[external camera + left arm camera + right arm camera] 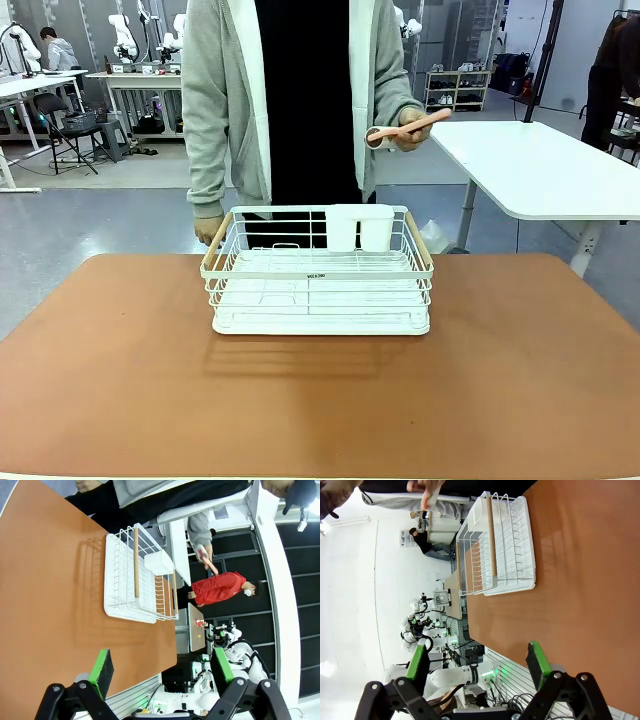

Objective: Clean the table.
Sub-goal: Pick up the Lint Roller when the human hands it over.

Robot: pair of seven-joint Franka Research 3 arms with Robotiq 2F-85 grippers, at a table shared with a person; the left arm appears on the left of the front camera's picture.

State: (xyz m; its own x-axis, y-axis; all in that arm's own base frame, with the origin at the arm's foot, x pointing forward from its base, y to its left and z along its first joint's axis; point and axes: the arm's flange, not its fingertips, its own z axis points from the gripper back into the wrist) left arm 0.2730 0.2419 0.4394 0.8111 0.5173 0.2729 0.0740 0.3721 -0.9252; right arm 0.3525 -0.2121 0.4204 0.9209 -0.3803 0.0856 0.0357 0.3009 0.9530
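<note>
The reddish-brown table [320, 400] carries a white wire rack [320, 285] with wooden handles near its far edge. Behind it stands a person who holds a pink spoon [410, 127] in one raised hand, above and right of the rack. In the left wrist view my left gripper [161, 672] is open and holds nothing, high over the table [50, 580] and well short of the rack [135, 577]. The right wrist view shows my right gripper [476, 662] open and holding nothing too, with the rack [497, 545] far ahead on the table [580, 580].
A white cutlery holder [360, 228] hangs on the rack's far wall. The person's other hand [208, 230] rests by the rack's far left corner. A smaller white-topped table [540, 165] stands beyond the far right corner. Bare tabletop surrounds the rack.
</note>
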